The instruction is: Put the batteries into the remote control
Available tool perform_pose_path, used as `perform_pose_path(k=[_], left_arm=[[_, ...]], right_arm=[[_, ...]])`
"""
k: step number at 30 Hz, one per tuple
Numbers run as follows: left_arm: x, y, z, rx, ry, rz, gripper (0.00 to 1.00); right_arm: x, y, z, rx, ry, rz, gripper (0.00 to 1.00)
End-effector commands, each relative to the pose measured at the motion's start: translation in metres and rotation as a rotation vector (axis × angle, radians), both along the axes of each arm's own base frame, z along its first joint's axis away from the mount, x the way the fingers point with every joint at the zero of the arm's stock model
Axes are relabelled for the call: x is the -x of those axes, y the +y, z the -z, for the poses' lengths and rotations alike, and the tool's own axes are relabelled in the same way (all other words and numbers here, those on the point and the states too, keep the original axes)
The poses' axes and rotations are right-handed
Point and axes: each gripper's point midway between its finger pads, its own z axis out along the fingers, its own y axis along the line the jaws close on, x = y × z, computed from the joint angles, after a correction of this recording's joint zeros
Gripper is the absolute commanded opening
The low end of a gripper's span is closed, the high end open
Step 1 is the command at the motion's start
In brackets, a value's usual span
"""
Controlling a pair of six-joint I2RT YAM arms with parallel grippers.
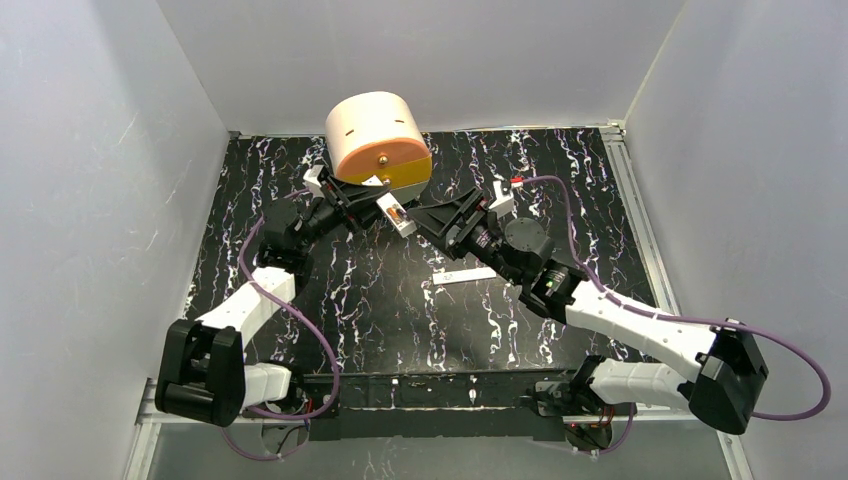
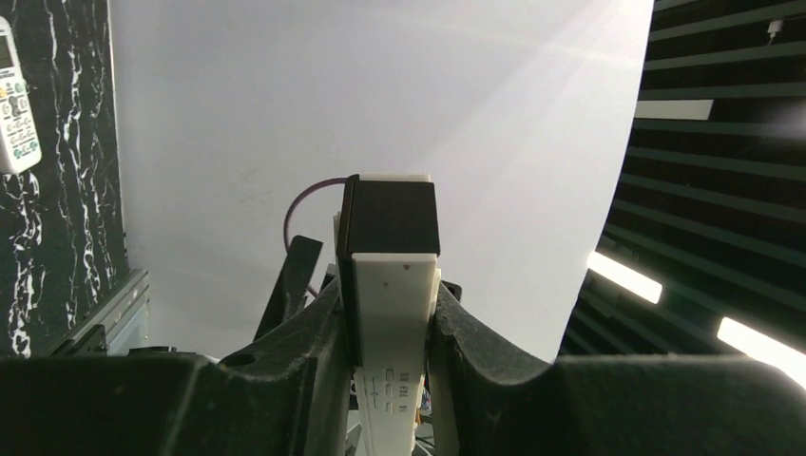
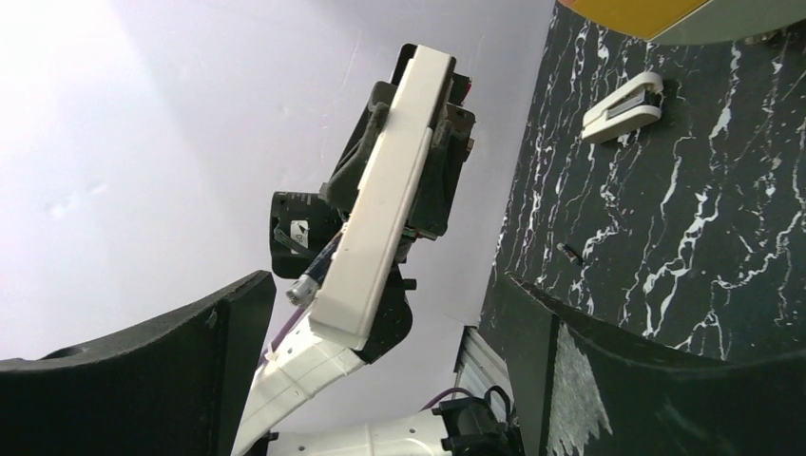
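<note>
My left gripper is raised over the middle of the table and shut on the remote control, a white slab held edge-on. A small coppery-brown spot, like a battery, shows in the remote's middle in the top view. In the left wrist view the fingers clamp its white back, which has embossed marks and a dark block at its far end. My right gripper is open and empty just right of the remote, which faces it. A tiny slim dark cylinder lies on the table.
A big white and orange drum stands just behind the grippers. A narrow white bar lies on the table. A white piece with buttons lies at the left wrist view's edge. A small white piece with a dark slot lies near the drum.
</note>
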Motion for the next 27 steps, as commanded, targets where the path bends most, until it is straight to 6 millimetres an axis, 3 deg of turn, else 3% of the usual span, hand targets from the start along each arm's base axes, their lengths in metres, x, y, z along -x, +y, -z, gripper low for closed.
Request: perform_pose_path(k=[1, 13, 22, 27], left_arm=[[0.011, 0.004, -0.025, 0.048, -0.073, -0.013, 0.00], [0.013, 0.004, -0.022, 0.051, -0.071, -0.008, 0.00], [0.016, 0.004, -0.026, 0.046, -0.095, -0.007, 0.00], [0.017, 0.003, -0.027, 0.041, -0.106, 0.001, 0.00]], right_arm=[[0.002, 0.005, -0.023, -0.114, -0.032, -0.031, 0.93], [0.000, 0.005, -0.020, -0.104, -0.023, -0.031, 0.91], [0.005, 0.001, -0.033, -0.095, -0.101, -0.046, 0.94], [0.008, 0.010, -0.036, -0.117, -0.116, -0.089, 0.93]])
